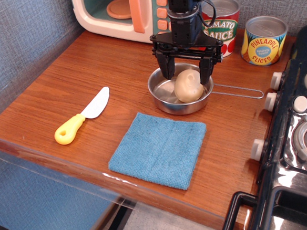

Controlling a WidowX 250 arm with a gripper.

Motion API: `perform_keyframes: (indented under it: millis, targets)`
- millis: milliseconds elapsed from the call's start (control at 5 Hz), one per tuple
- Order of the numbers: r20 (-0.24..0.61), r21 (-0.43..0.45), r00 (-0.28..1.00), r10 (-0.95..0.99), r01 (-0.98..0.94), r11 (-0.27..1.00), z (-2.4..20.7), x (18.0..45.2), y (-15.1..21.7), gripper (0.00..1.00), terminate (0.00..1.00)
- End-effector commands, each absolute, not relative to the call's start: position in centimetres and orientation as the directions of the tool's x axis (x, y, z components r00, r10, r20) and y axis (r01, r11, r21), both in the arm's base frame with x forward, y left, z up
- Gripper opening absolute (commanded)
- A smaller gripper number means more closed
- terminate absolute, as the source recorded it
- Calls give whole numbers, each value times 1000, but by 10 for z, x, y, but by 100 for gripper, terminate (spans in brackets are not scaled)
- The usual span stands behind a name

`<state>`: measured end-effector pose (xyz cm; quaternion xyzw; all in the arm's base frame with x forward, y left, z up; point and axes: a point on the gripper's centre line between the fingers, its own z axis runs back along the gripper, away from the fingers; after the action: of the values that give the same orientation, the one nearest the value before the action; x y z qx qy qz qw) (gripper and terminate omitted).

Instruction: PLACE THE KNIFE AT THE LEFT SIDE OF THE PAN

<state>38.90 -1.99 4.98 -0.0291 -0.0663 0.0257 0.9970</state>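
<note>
Blue cloth (158, 150) lies in front of pan (165, 98).

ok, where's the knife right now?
The knife lies flat on the wooden table, left of the pan and beyond the blue cloth's left edge, untouched.

The knife (83, 121) has yellow handle and white blade; the pan (169, 97) is shiny silver; the cloth (158, 149) is blue.
</note>
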Motion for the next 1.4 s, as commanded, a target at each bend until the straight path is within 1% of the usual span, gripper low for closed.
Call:
perform_keyframes:
  millis: [0, 200, 400, 600, 800, 1000, 1200]
  targets:
    - [131, -61, 990, 55, -47, 997, 50, 389, -20, 100, 0]
    - [221, -97, 974, 55, -34, 995, 74, 387, -16, 100, 0]
    - [312, -105, 949, 55, -23, 994, 111, 384, -20, 100, 0]
    - [347, -95, 937, 46, -13, 995, 138, 378, -21, 100, 0]
    - [241, -9, 969, 44, -44, 999, 120, 355, 1, 100, 0]
    - [123, 87, 992, 35, -45, 995, 94, 334, 28, 100, 0]
    - [66, 98, 997, 34, -40, 994, 75, 301, 58, 100, 0]
